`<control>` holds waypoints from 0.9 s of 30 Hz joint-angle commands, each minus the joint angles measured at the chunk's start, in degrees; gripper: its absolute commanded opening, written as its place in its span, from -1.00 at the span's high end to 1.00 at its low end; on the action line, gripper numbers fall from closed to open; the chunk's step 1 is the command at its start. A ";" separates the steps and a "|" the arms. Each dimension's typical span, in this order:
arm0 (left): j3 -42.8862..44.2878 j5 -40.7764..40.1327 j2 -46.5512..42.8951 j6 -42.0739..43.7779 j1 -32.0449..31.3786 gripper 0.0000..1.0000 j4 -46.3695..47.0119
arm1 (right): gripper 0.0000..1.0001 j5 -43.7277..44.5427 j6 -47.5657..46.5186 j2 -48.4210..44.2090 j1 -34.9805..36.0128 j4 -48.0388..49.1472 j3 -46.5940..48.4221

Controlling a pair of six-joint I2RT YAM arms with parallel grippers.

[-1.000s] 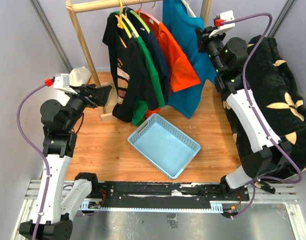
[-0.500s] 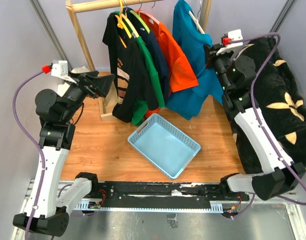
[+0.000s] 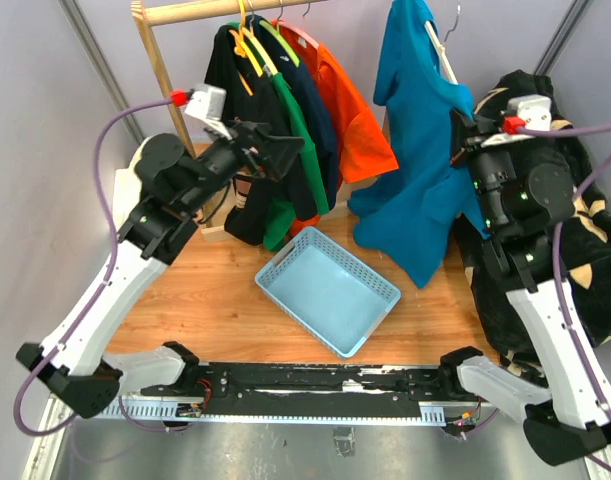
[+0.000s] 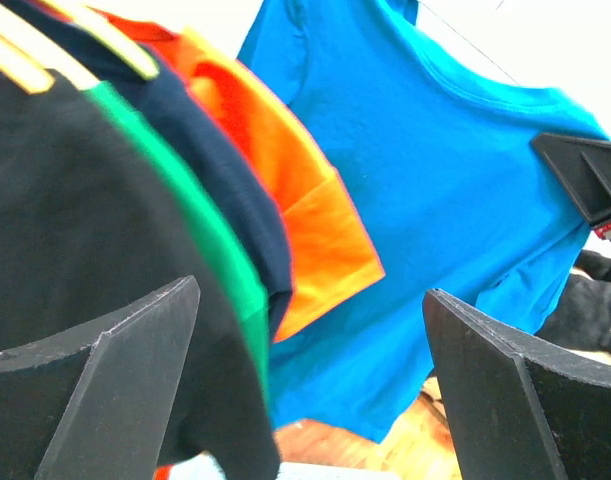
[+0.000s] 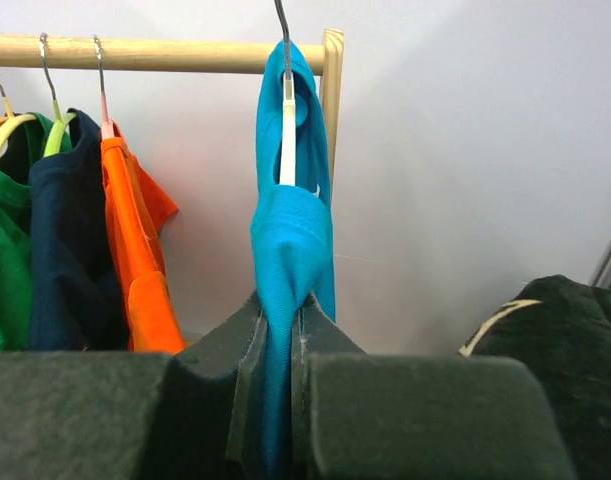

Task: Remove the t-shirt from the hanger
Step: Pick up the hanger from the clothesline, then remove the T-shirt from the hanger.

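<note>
Sitting near teal t-shirt (image 3: 415, 150): blue basket (image 3: 328, 292)

Five hung t-shirts, one black t-shirt (image 3: 225, 90), one green t-shirt (image 3: 303, 170), one navy t-shirt (image 3: 320, 125), one orange t-shirt (image 3: 353, 125), one blue t-shirt (image 3: 420, 190), one light blue basket (image 3: 283, 256), one wooden rail (image 3: 185, 12), one dark floral blanket (image 3: 597, 250), one left arm (image 3: 115, 290), one right arm (image 3: 550, 320), one left gripper (image 4: 310, 290), one right gripper (image 5: 297, 335)
</note>
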 commanded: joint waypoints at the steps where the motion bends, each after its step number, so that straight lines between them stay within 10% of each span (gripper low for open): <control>1: 7.06 -5.85 6.01 4.12 -6.40 -0.98 -0.11 | 0.99 0.13 -0.79 -5.89 1.26 -0.54 -1.96; 16: 35.83 -10.92 32.92 7.70 -17.32 -0.98 -2.89 | 0.99 -3.52 2.90 -23.49 1.26 -9.05 -11.44; 27: 40.64 -8.05 39.59 4.91 -17.97 -0.98 -0.50 | 0.99 -5.02 4.16 -28.28 1.27 -11.22 -14.63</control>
